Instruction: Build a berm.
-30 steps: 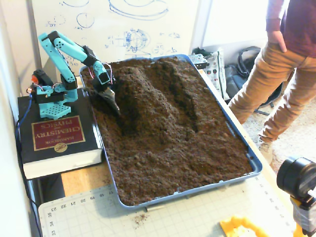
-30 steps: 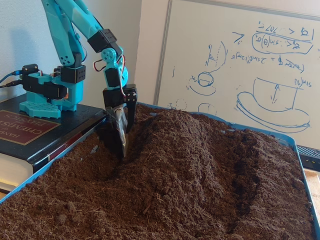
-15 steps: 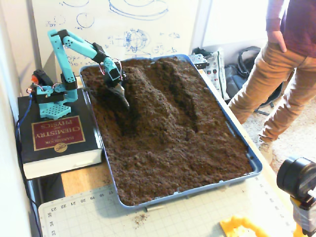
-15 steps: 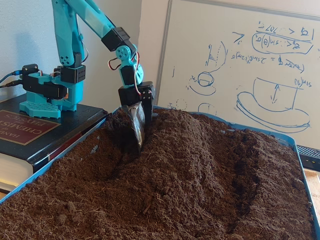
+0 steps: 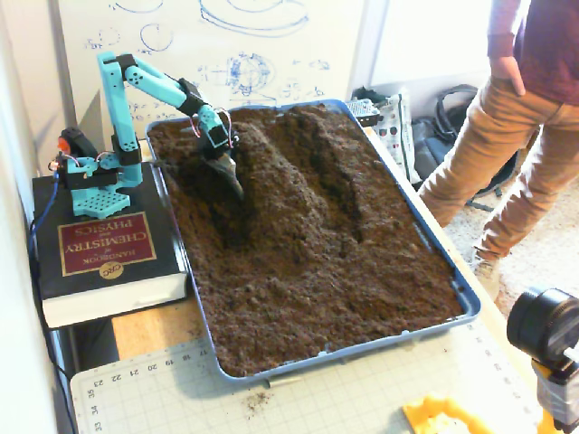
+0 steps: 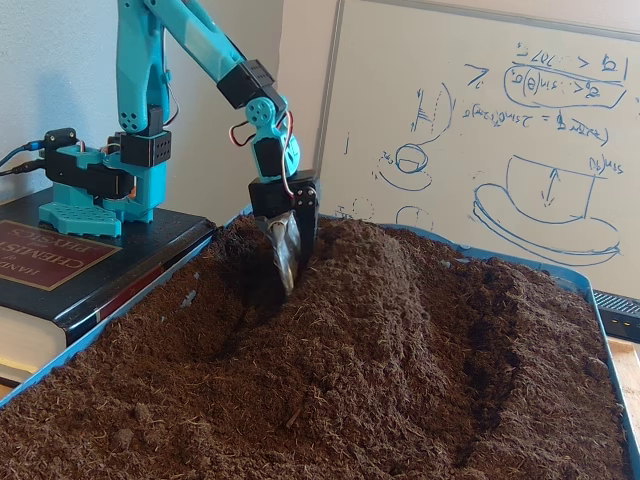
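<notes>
Dark soil berm (image 6: 400, 300) — claw (image 6: 287, 285) tip half-buried, grip unreadable

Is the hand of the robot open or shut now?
Cannot tell. The hand points down against the berm, and soil and darkness hide its fingers in both fixed views.

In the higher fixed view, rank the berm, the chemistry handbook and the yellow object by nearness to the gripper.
Gripper:
1. Berm, right beside it.
2. Chemistry handbook, lower left, under the arm's base.
3. Yellow object, bottom right corner.
</notes>
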Controlling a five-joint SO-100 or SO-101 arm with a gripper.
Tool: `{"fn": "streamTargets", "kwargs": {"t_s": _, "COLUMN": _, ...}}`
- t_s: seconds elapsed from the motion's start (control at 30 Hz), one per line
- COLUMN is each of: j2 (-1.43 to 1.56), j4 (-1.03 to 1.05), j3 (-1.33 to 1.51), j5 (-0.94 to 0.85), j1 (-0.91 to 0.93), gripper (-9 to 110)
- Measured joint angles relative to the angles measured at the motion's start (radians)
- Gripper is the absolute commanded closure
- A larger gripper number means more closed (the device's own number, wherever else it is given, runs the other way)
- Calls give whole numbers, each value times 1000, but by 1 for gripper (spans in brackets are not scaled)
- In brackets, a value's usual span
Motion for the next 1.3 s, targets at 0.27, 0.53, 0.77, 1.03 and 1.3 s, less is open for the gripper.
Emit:
{"fn": "streamTargets", "kwargs": {"t_s": 0.27, "j2": 0, "j4": 0, "j3": -32, "j5": 0, "j1": 9, "gripper": 101}}
{"fn": "streamTargets", "kwargs": {"t_s": 0.53, "j2": 18, "j4": -2, "j3": 58, "j5": 0, "j1": -21, "gripper": 101}}
{"fn": "streamTargets", "kwargs": {"t_s": 0.77, "j2": 186, "j4": -11, "j3": 324, "j5": 6, "j1": -115, "gripper": 101}}
{"fn": "streamTargets", "kwargs": {"t_s": 1.03, "j2": 537, "j4": 0, "j3": 388, "j5": 6, "j1": -124, "gripper": 101}}
{"fn": "streamTargets", "kwargs": {"t_s": 1.3, "j2": 859, "j4": 209, "j3": 374, "j5": 6, "j1": -15, "gripper": 101}}
